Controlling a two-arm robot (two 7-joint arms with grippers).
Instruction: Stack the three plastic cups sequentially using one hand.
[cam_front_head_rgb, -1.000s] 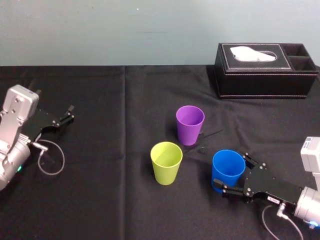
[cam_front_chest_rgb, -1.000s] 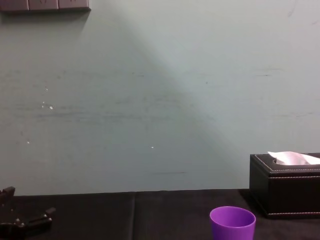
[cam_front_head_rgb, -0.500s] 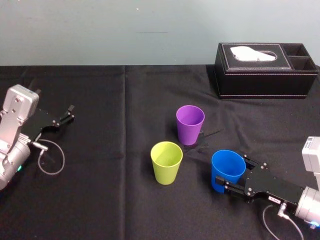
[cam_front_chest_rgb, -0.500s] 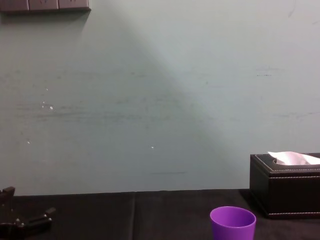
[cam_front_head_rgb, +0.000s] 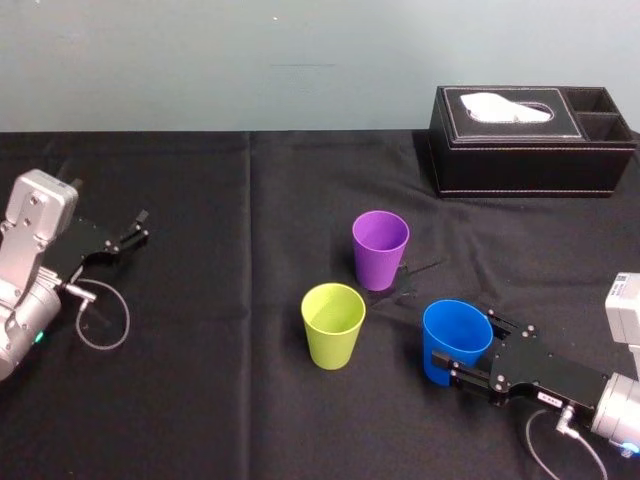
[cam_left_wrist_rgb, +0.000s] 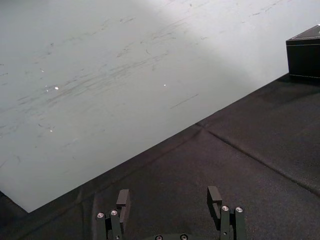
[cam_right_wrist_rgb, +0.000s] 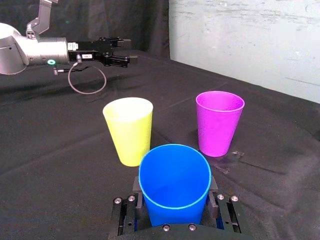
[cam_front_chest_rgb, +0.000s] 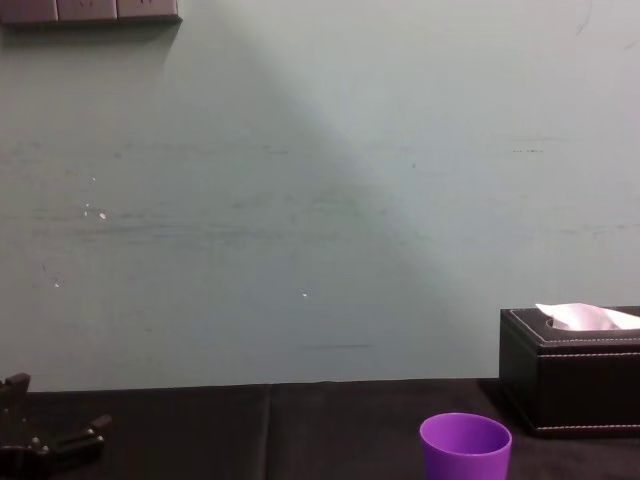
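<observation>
The blue cup (cam_front_head_rgb: 455, 340) stands upright at the front right of the black table, and my right gripper (cam_front_head_rgb: 470, 350) is shut on it, a finger pressed against each side of its lower wall. The right wrist view looks into the blue cup (cam_right_wrist_rgb: 174, 185) between the fingers (cam_right_wrist_rgb: 136, 202). The yellow-green cup (cam_front_head_rgb: 333, 325) stands to its left and the purple cup (cam_front_head_rgb: 380, 248) just behind, both upright and free. My left gripper (cam_front_head_rgb: 140, 225) rests open and empty at the far left.
A black tissue box (cam_front_head_rgb: 530, 140) sits at the back right of the table. A loop of grey cable (cam_front_head_rgb: 100, 315) lies beside the left arm. Open black cloth stretches between the left arm and the cups.
My right gripper's fingers have drawn in against the blue cup, and the cup has shifted slightly forward and left. The other cups and the left arm have not moved.
</observation>
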